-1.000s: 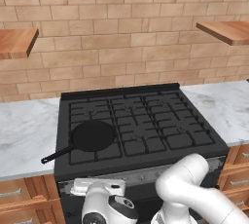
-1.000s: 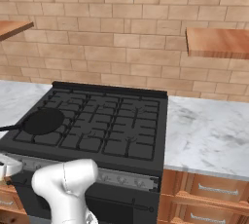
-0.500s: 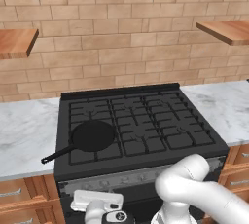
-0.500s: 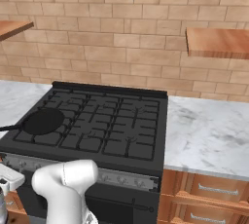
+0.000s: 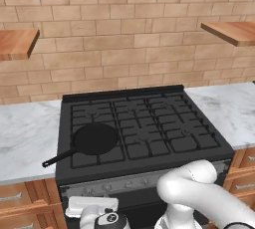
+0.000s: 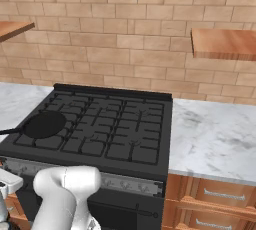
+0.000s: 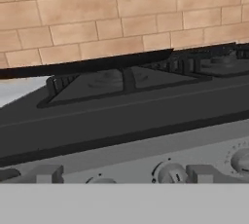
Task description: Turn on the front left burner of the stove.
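The stove is a wide black range with cast-iron grates and a grey front strip of knobs. Its front left burner is the near-left grate section, mostly covered by a round black skillet. My gripper hangs low in front of the strip's left end. In the hand view my gripper is open, fingertips wide apart and level with the strip. A small knob sits between them, right of middle, untouched. Another knob shows at the right edge.
Marble counters flank the stove on the left and right. Wooden drawers sit below the right counter. Wooden shelves hang on the brick wall at both sides. The skillet's handle juts toward the front left.
My hand has dropped lower in front of the stove and edged a little left, coming level with the knob strip. Stove and skillet have not moved.
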Controlling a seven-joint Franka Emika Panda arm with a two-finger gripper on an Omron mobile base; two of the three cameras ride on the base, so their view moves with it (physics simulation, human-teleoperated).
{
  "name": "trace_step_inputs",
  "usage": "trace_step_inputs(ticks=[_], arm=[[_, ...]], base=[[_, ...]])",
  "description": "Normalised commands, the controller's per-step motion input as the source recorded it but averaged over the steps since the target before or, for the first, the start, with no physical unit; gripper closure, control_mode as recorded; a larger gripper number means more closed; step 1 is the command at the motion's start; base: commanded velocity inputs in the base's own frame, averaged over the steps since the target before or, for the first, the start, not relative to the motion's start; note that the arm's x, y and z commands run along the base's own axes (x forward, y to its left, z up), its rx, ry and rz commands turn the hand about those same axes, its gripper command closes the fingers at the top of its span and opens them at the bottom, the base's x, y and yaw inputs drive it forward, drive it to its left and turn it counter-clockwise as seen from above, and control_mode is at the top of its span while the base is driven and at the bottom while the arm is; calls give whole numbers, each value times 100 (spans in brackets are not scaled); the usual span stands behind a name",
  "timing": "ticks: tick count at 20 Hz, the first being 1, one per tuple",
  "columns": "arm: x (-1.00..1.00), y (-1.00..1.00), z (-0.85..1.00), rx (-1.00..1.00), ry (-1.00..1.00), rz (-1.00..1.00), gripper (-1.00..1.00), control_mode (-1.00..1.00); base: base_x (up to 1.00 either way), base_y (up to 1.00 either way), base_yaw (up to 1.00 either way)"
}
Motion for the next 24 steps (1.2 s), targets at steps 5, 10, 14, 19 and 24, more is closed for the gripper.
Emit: trace_step_inputs(ticks=[5,10,14,19,24], arm=[[14,20,-42,-16,0,0,-100,-100],[18,8,-25,-9,0,0,-100,-100],[15,5,-15,-1,0,0,-100,-100],[21,0,-11,0,0,0,-100,-100],[35,0,-15,0,0,0,-100,-100]], base=[[0,0,0],[0,0,0],[0,0,0],[0,0,0],[0,0,0]])
